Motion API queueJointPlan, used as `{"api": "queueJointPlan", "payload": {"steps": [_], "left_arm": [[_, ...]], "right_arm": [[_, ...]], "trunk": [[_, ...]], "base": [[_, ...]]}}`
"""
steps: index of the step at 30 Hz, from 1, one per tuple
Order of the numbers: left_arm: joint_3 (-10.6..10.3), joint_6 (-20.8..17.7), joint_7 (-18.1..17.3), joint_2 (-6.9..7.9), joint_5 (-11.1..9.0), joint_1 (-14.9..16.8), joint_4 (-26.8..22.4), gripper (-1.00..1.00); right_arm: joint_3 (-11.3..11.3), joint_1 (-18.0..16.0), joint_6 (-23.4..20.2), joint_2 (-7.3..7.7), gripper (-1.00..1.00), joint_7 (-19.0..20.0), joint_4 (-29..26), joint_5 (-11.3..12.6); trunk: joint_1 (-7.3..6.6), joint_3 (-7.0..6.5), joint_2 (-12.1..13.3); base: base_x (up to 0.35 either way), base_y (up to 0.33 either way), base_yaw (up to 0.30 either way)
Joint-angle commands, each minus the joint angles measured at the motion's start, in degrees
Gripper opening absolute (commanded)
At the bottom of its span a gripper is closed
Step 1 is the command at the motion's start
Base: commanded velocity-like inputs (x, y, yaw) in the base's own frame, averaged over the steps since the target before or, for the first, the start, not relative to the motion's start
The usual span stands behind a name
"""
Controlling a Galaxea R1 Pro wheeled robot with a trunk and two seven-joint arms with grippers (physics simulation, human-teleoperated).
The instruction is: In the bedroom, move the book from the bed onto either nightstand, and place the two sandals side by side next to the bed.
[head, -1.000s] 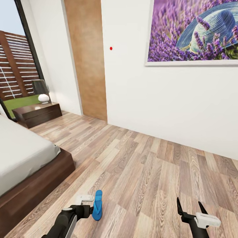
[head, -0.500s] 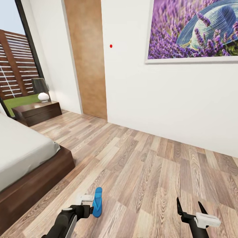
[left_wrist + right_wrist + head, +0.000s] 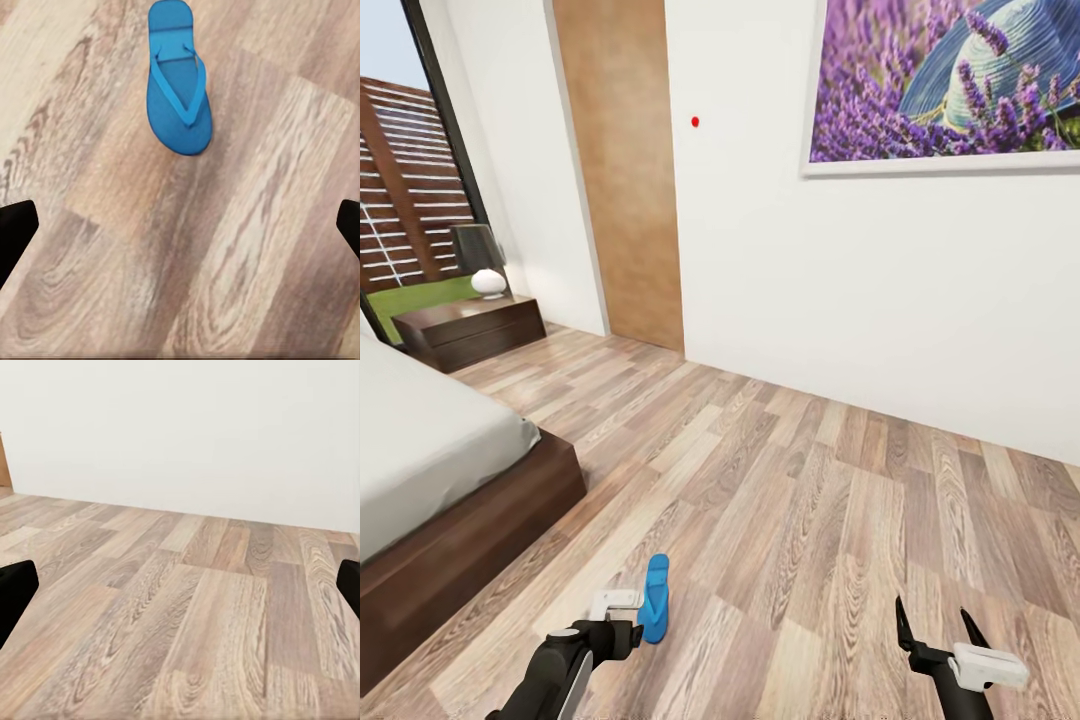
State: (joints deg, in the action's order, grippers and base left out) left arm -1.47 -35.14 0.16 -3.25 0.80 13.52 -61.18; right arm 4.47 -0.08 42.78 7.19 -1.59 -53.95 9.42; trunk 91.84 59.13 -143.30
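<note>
Bed (image 3: 430, 450) sits off to the left of our left pincer (image 3: 622, 612), with the nightstand (image 3: 470, 330) far ahead by the window, carrying a lamp (image 3: 482, 260). No book is visible on the stretch of mattress we see, so we judge that step undecided. One sandal (image 3: 655, 598) lies flat on the floor (image 3: 810, 500) just ahead of the left pincer, whose prongs (image 3: 15, 232) are spread and hold nothing. Our right pincer (image 3: 938, 625) is likewise released over bare planks. Pairing the sandals looks unfinished.

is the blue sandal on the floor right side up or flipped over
Right side up: the sandal lies flat on the floor with its thong straps facing up.
</note>
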Motion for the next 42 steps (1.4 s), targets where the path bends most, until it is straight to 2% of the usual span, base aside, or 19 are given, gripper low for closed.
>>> {"api": "queueJointPlan", "payload": {"steps": [1, 18, 33, 42], "left_arm": [[-0.02, -0.28, 0.02, 0.00, 0.08, 0.02, -0.08, 1.00], [-0.02, -0.28, -0.04, 0.00, 0.05, 0.02, -0.08, 1.00], [-0.02, -0.28, 0.05, 0.00, 0.08, 0.02, -0.08, 1.00], [-0.02, -0.28, 0.03, 0.00, 0.08, 0.02, -0.08, 1.00]], "right_arm": [[-0.09, -0.01, 0.11, 0.06, 1.00, -0.17, -0.02, 0.13], [-0.16, -0.01, 0.19, -0.13, 1.00, -0.08, -0.02, 0.31], [-0.11, -0.01, 0.20, -0.16, 1.00, -0.08, -0.03, 0.33], [-0.06, -0.01, 0.27, -0.11, 1.00, -0.08, -0.09, 0.27]], "trunk": [[0.01, 0.28, -0.04], [0.45, 4.04, -0.27], [0.45, 4.04, -0.27], [0.68, 6.04, -0.39]], "base": [[0.000, 0.000, 0.000], [0.000, 0.000, 0.000], [0.000, 0.000, 0.000], [0.000, 0.000, 0.000]]}}
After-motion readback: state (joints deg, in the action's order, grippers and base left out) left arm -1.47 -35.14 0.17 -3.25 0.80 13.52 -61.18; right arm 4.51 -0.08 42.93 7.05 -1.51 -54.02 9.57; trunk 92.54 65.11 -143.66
